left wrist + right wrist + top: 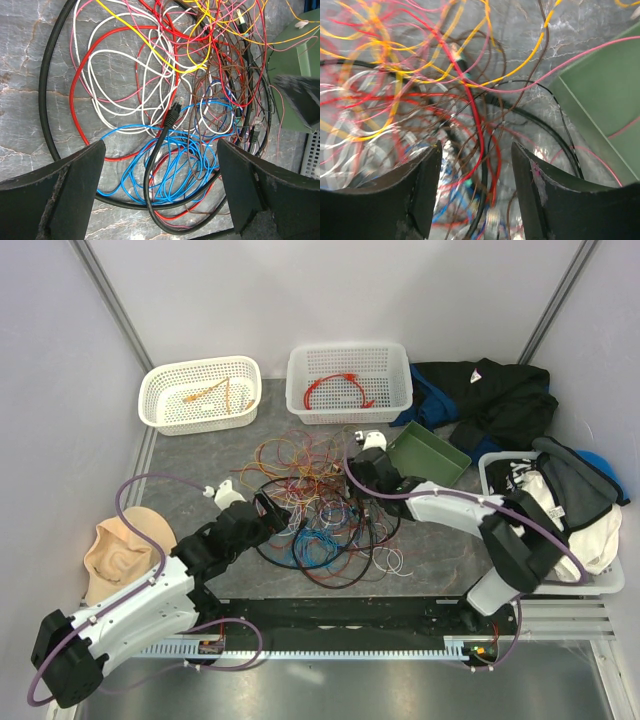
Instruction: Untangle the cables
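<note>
The surface is a dark grey marbled mat [190, 495], boxed in by pale lavender walls [300, 290] with metal posts running up the corners. The cables [320, 505] are one big snarl in the middle of the top view, all lying on the mat.

Along the top there's a white basket [200, 423] on the left holding an orange wire, and a second white basket [350, 415] holding a red cable. A green box [430, 455] sits just right of the pile, with black clothing [500, 400] at upper right. A bin [600, 585] of clothes is at the right edge, and a beige cloth [125, 550] is at the left edge.

The left gripper [266, 510] is at the pile's left side. Its wrist view shows it spread wide with nothing pinched. That view also picks out blue loops [175, 170] and a black plug [171, 116], though the top view can't resolve the plug.

The right gripper [358, 475] is at the pile's upper right. In its wrist view the fingers are apart, with red and brown wires crossing the gap. That view is too blurry to say whether they touch.
</note>
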{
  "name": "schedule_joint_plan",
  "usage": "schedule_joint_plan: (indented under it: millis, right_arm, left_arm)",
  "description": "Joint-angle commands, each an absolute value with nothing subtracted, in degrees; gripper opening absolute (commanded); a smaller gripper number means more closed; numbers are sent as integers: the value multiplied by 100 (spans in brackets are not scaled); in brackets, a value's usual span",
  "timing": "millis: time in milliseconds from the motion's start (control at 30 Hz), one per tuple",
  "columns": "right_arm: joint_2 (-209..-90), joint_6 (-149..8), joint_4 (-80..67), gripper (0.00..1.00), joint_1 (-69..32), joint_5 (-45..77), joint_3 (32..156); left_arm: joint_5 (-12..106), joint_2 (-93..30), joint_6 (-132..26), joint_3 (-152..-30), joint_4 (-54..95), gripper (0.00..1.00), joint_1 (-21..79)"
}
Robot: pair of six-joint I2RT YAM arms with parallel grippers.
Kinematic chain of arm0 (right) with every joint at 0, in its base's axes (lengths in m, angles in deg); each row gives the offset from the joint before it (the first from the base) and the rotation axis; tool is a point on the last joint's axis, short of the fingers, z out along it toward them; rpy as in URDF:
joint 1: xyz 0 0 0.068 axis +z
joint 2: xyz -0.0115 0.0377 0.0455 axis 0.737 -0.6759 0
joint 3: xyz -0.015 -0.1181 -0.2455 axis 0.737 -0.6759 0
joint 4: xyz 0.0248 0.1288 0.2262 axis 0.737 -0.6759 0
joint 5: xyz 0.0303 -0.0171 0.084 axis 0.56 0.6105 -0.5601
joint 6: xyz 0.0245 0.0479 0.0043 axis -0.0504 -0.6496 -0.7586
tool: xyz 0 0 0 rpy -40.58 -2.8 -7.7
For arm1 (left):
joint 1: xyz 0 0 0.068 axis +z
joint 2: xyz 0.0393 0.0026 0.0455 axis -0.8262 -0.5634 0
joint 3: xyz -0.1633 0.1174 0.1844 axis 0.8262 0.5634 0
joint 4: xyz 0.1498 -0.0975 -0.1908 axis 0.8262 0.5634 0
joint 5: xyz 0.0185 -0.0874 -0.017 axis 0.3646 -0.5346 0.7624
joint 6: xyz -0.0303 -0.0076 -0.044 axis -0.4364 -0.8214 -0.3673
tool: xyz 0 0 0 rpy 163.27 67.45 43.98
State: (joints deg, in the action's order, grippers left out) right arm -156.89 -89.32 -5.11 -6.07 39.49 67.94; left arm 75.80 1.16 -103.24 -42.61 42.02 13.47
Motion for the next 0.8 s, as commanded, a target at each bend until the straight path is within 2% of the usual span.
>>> schedule_joint_plan:
  millis: [0,33,133,167,200,233,267,300,567,767]
  right_arm:
    - [-16515,-8764,-299,64,-608,4225,7311]
    - [-16622,-8773,-290,62,-616,4103,7355]
    - [-16825,-8834,-238,48,-616,3865,7461]
    - [-16755,-8878,-176,33,-599,3812,7382]
    - [-16668,-8887,-19,26,-590,3785,7321]
    - [-16571,-8913,43,12,-581,3759,7181]
    - [-16292,-8914,96,3,-547,3785,7110]
    - [-16106,-8922,131,0,-433,3820,7048]
    - [-14104,-8659,-202,0,806,4215,6836]
    - [-13337,-8615,-817,0,1510,4576,6775]
  left_arm:
    - [7475,123,-10470,-4209,4114,100,1352]
    - [7458,140,-10470,-4201,4149,99,1352]
    - [7475,237,-10435,-4183,4211,99,1352]
    - [7493,272,-10426,-4183,4237,99,1352]
    - [7510,299,-10417,-4183,4246,99,1352]
    - [7554,386,-10391,-4183,4255,99,1352]
    - [7580,430,-10373,-4200,4264,99,1352]
    - [7607,465,-10355,-4200,4255,99,1352]
    - [7906,597,-10004,-4587,4264,98,1352]
    - [8134,729,-9073,-5237,4026,100,1352]
